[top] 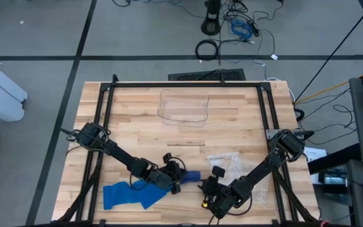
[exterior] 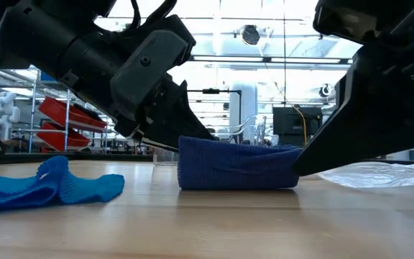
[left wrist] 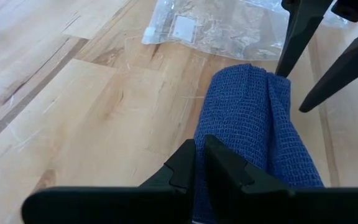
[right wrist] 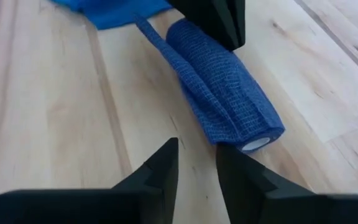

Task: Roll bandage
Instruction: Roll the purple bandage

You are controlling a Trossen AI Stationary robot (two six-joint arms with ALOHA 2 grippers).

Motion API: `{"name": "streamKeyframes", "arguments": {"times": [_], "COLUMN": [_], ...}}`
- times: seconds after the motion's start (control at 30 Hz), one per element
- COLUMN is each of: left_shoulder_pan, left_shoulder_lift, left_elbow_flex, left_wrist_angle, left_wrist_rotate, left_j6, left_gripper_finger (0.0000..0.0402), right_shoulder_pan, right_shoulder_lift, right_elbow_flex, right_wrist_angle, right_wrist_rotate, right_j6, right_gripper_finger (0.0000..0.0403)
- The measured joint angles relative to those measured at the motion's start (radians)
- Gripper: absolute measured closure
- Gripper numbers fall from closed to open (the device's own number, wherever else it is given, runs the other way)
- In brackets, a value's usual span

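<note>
A blue bandage lies near the table's front edge. Its rolled part (top: 191, 178) lies on its side, with a white core showing at one end (right wrist: 257, 144). A loose, crumpled blue cloth lies apart from the roll, at its left. My left gripper (left wrist: 199, 163) is shut at the roll's left end. My right gripper (right wrist: 194, 163) is open at the roll's right end with nothing between its fingers. One right fingertip (left wrist: 281, 73) stands right at that end. My left gripper is shut on the roll's left end (left wrist: 211, 146), coming in low from the table's left, its fingers lying along the roll. The fingers hide the place of contact, so the kind of hold does not show. The roll rests on the table. My right gripper: I cannot tell whether its fingertip touches the roll's right end (exterior: 295, 169).
A crumpled clear plastic bag (top: 229, 165) lies just behind the roll on the right. A clear container (top: 183, 107) stands at the table's far middle. Black frame rails (top: 106, 120) run along the table's sides.
</note>
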Motion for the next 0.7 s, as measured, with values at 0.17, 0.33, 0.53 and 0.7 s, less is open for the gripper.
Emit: {"name": "streamKeyframes", "arguments": {"times": [0.17,0.33,0.53,0.7], "left_shoulder_pan": [0.0,0.0,0.0,0.0], "left_shoulder_lift": [0.0,0.0,0.0,0.0], "left_elbow_flex": [0.0,0.0,0.0,0.0], "left_wrist_angle": [0.0,0.001,0.002,0.003], "left_wrist_rotate": [0.0,0.002,0.004,0.004], "left_j6": [0.0,0.0,0.0,0.0], "left_gripper_finger": [0.0361,0.0361,0.0361,0.0361], "right_shoulder_pan": [-0.001,-0.004,-0.02,-0.032], "right_shoulder_lift": [0.0,0.0,0.0,0.0], "right_elbow_flex": [0.0,0.0,0.0,0.0], "right_wrist_angle": [0.001,0.005,0.008,0.02], "right_wrist_rotate": [0.016,0.023,0.02,-0.065], "right_j6": [-0.001,-0.001,0.007,0.011], "right_gripper_finger": [0.0327,0.0357,0.0399,0.0402]}}
